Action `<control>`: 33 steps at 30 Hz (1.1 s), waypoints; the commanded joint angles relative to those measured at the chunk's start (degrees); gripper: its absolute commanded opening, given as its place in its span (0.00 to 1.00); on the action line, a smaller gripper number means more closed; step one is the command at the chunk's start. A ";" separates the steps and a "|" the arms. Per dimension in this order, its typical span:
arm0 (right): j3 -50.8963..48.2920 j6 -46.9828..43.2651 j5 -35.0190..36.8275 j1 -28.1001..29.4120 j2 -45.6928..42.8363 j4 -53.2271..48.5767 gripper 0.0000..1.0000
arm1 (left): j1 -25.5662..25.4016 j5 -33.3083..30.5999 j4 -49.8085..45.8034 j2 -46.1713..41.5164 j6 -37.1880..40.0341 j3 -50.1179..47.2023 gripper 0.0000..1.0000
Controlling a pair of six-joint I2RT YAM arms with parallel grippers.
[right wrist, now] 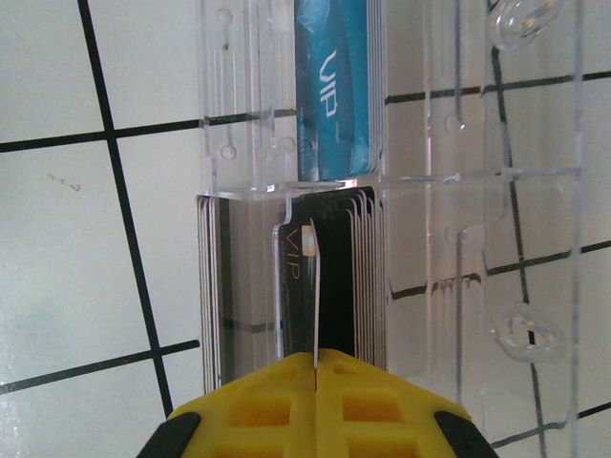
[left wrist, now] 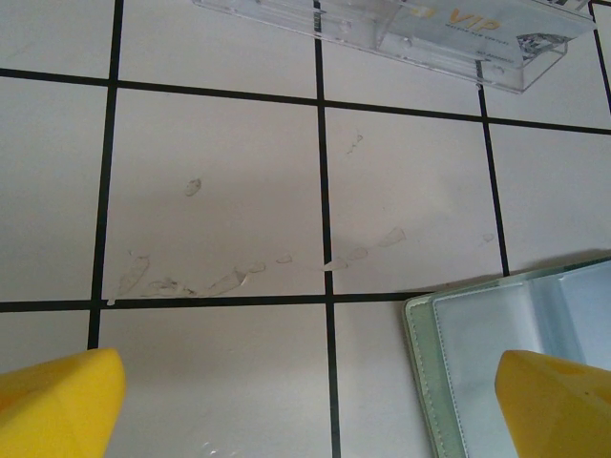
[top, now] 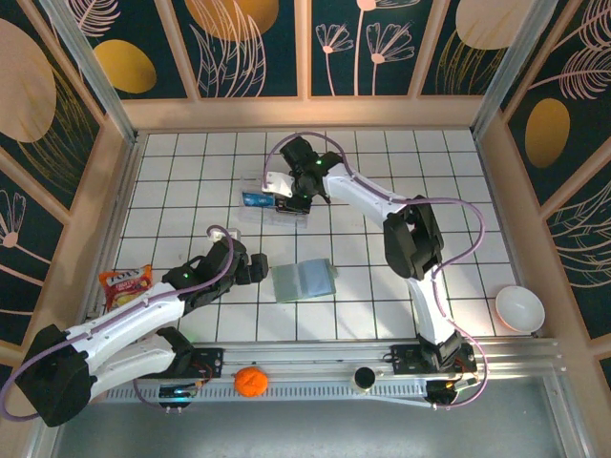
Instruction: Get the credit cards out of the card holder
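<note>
Pinching card (right wrist: 311, 286), right hand (right wrist: 315, 370) over box (right wrist: 458, 191)

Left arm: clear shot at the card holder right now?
Probably yes. The left gripper is open right beside the card holder, which lies spread on bare tiles with nothing between them. The right gripper, shut on a card, is away over the clear box.

Card holder (top: 305, 281) before card box (top: 260, 199); bowl (top: 520, 308) far right
</note>
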 commanded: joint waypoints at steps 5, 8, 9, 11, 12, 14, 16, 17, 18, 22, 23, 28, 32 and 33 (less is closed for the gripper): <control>2.66 2.15 1.22 0.74 1.69 -1.72 0.00 | 0.32 -0.66 -1.66 -1.40 -0.87 0.28 0.99; 3.14 2.31 0.68 0.97 2.29 -2.06 0.00 | 0.29 -0.26 -1.40 -1.36 -0.93 -0.05 0.99; 3.39 2.51 0.73 0.97 2.76 -2.27 0.00 | 0.27 -0.17 -1.24 -1.31 -0.92 -0.14 0.99; 3.86 2.87 0.55 1.00 3.34 -2.67 0.00 | 0.30 -0.09 -1.14 -1.31 -0.96 -0.19 0.99; 4.15 2.97 0.38 1.07 3.73 -2.94 0.00 | 0.32 -0.02 -1.14 -1.33 -0.94 -0.30 0.99; 4.44 3.28 0.17 1.26 3.98 -2.98 0.12 | 0.32 0.23 -0.92 -1.30 -0.97 -0.39 0.99; 4.43 3.63 0.48 1.39 3.68 -2.16 0.21 | 0.30 0.27 -0.88 -1.36 -1.12 -0.49 0.99; 4.54 3.90 0.51 1.48 3.24 -1.67 0.23 | 0.34 0.29 -0.79 -1.47 -1.25 -0.49 0.99; 4.55 4.32 0.23 1.47 2.45 -1.13 0.26 | 0.27 0.33 -0.61 -1.64 -1.31 -0.41 0.99; 2.43 6.83 -1.57 1.57 -2.52 2.62 0.36 | 0.31 -0.32 -0.02 -2.66 -1.41 0.44 0.99; 0.94 7.50 -1.77 1.55 -4.36 4.24 0.38 | 0.26 -0.66 0.15 -2.85 -1.41 0.84 0.99; -11.08 16.44 -0.23 1.02 -16.32 18.71 0.41 | 0.52 -4.99 1.50 -2.99 0.33 4.59 0.99; -28.87 27.18 1.35 0.64 -29.47 36.32 0.56 | 1.83 -11.45 5.31 -2.35 3.92 8.26 0.99; -33.94 30.88 2.22 0.54 -33.01 41.89 0.57 | 2.37 -13.38 6.86 -2.00 4.83 8.92 0.99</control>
